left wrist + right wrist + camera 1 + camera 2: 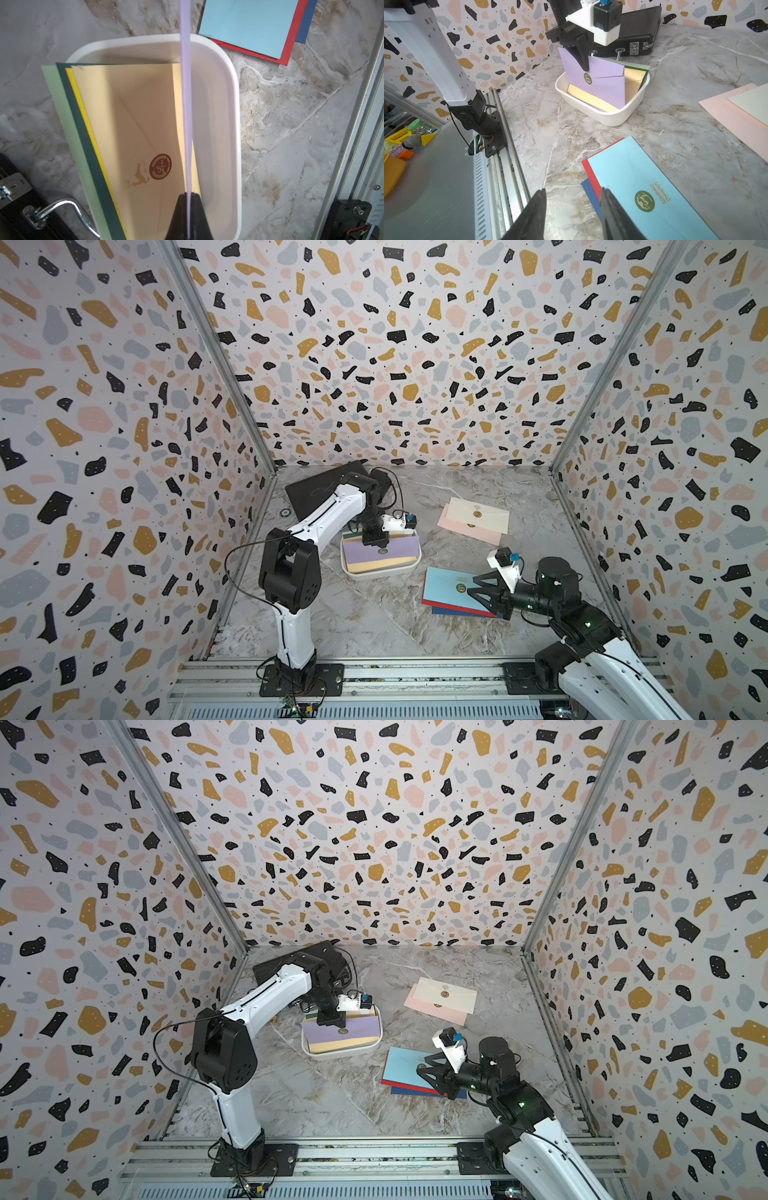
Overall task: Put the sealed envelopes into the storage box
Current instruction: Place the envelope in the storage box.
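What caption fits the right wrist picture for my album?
Left hand holds a purple envelope standing in the white box.

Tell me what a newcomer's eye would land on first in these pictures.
The loud speckled walls stand out first, boxing in the marble table. Toward the left of the table, the left gripper pinches a lilac envelope on edge, its lower part inside the white storage box. Closer to the camera, the open right gripper hovers beside a light blue envelope.
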Controlling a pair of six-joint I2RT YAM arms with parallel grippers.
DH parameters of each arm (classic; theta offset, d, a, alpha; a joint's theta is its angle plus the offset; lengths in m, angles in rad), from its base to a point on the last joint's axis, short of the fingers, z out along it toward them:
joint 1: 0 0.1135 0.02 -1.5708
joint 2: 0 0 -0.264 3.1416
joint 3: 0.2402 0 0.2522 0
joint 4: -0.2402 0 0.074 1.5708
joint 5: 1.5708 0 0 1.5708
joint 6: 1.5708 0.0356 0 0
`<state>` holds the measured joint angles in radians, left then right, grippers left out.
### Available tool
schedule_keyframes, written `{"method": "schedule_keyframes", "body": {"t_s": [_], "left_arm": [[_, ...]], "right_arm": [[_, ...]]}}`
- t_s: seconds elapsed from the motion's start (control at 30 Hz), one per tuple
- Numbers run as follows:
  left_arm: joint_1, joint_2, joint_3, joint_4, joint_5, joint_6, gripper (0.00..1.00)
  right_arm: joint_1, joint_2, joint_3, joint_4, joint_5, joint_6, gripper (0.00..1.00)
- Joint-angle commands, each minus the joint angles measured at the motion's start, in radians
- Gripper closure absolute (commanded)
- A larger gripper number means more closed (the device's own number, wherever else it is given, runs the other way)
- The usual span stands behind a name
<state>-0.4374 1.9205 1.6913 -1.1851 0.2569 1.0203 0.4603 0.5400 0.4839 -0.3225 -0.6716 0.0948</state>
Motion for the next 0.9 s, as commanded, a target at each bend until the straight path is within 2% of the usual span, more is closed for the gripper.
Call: {"method": "schedule_keyframes", "body": {"t_s": [0.0,0.17,0.33,0.37,0.4,0.43,0.53,0.57,0.6,0.77,0.87], "left_arm": [[0.024,0.005,0.018,-0.004,0.032,0.015,1.00],[0.025,0.020,0.006,-0.009,0.031,0.032,1.00],[0.025,-0.020,-0.038,0.097,0.015,-0.020,1.00],[0.026,-0.037,-0.051,0.110,0.011,-0.022,0.92],[0.026,-0.055,-0.059,0.126,0.004,-0.028,0.78],[0.028,-0.069,-0.066,0.146,-0.006,-0.044,0.58],[0.027,-0.110,-0.067,0.142,-0.004,-0.054,0.53],[0.028,-0.124,-0.068,0.148,-0.015,-0.071,0.35],[0.029,-0.140,-0.068,0.154,-0.027,-0.084,0.01],[0.031,-0.273,-0.131,0.323,-0.138,-0.216,0.01],[0.030,-0.379,-0.199,0.496,-0.218,-0.347,0.01]], "right_arm": [[0.005,-0.013,-0.003,0.000,0.016,0.007,0.52],[0.005,-0.008,-0.009,0.013,0.027,0.016,0.52],[0.005,-0.001,-0.010,0.013,0.043,0.038,0.51],[0.006,0.004,-0.009,0.013,0.041,0.044,0.51],[0.005,0.009,-0.007,0.014,0.041,0.047,0.51],[0.005,0.013,-0.008,0.015,0.042,0.052,0.51],[0.005,0.024,-0.007,0.025,0.049,0.058,0.51],[0.006,0.026,-0.008,0.025,0.050,0.059,0.51],[0.005,0.027,-0.008,0.024,0.051,0.060,0.51],[0.006,0.025,-0.005,0.009,0.061,0.061,0.51],[0.005,0.026,0.000,0.003,0.078,0.063,0.51]]}}
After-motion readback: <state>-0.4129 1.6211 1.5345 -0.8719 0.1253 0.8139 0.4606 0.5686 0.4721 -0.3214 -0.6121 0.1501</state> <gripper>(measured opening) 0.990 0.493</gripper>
